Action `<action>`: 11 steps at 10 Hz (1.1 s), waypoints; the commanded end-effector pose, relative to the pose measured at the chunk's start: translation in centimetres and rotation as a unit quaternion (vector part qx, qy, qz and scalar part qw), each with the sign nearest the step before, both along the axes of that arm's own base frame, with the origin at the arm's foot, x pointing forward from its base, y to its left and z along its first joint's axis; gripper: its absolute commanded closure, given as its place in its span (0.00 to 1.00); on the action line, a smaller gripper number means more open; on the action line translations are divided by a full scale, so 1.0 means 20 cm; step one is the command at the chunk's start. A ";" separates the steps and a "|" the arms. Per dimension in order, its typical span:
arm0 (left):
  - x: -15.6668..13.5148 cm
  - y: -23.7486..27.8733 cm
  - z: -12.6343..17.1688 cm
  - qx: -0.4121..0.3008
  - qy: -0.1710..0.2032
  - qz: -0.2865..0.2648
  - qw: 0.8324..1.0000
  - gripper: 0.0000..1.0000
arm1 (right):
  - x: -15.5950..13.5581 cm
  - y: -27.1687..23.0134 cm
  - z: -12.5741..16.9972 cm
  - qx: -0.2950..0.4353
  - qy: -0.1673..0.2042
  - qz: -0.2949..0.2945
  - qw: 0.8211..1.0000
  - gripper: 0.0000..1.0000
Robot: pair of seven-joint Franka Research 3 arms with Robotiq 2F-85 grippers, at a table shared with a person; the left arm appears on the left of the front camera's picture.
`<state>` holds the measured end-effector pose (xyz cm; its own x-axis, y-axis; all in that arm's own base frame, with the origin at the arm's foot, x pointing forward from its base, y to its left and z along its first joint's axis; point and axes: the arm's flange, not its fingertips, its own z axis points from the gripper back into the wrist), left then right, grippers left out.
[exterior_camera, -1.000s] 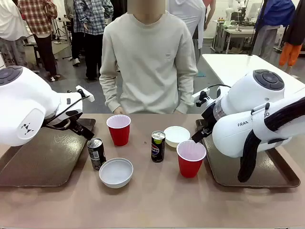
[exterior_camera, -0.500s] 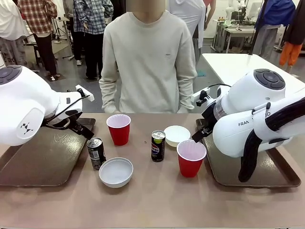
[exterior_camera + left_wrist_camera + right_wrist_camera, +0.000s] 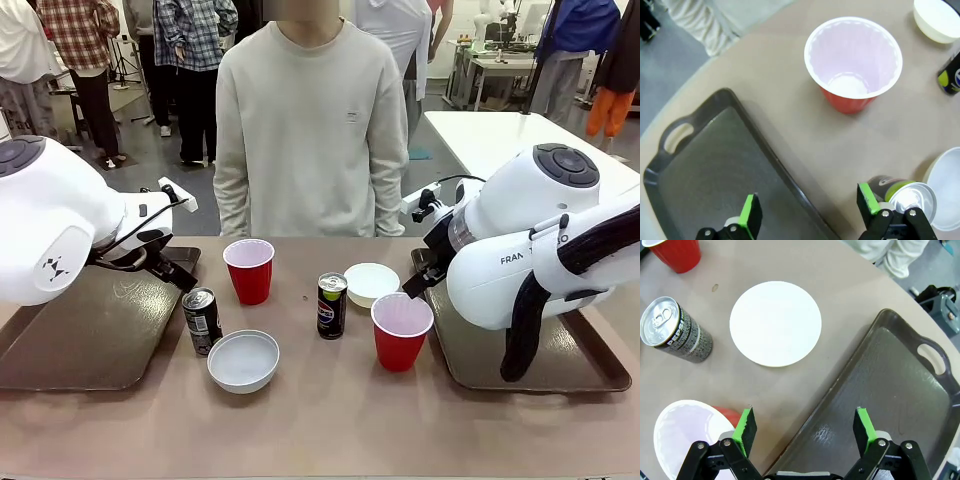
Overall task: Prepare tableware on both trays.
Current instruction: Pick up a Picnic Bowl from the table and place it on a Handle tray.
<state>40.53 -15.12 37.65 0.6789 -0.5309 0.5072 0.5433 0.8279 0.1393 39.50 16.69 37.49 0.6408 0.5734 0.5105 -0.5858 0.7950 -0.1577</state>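
- Left of the middle can point(image 3: 331, 306) on the table point(image 3: 320, 430), the left gripper point(image 3: 809, 204) gapes wide, empty, above the left tray point(image 3: 705, 170)
- Right of it, the right gripper point(image 3: 805, 422) likewise, above the right tray point(image 3: 890, 385) rim

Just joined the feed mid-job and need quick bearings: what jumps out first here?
Both trays, left and right, hold nothing that shows; two cups, two bowls and two cans all stand on the table between them. The left hand and right hand hover open over the trays' inner rims. A person stands at the far side.
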 end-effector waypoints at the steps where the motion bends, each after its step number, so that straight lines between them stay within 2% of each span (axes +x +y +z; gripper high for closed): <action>1: 0.00 0.00 0.00 0.000 -0.001 0.000 1.000 0.00 | 0.00 0.00 0.00 0.000 0.000 0.000 1.000 0.00; 7: 0.00 0.00 0.00 0.000 0.000 0.000 1.000 0.00 | 0.00 0.00 0.00 0.000 0.000 0.000 1.000 0.00; 8: -0.05 0.01 0.17 0.001 -0.047 0.044 0.998 0.00 | -0.01 0.06 0.14 0.002 -0.020 -0.035 0.999 0.00; 9: -0.11 0.04 0.30 0.006 -0.081 0.072 0.994 0.00 | -0.06 0.09 0.26 -0.007 -0.036 -0.038 0.999 0.00; 10: -0.19 0.08 0.40 0.022 -0.106 0.091 0.990 0.00 | -0.15 0.10 0.35 -0.014 -0.032 -0.048 0.998 0.00; 11: -0.26 0.11 0.45 0.034 -0.113 0.101 0.988 0.00 | -0.23 0.09 0.41 -0.019 -0.022 -0.052 0.998 0.00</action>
<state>39.69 -12.12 47.04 0.6239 -0.4504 0.6387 0.3862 0.8881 0.2491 37.38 17.70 44.60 0.6428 0.5316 0.5516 -0.5163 0.8326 -0.2008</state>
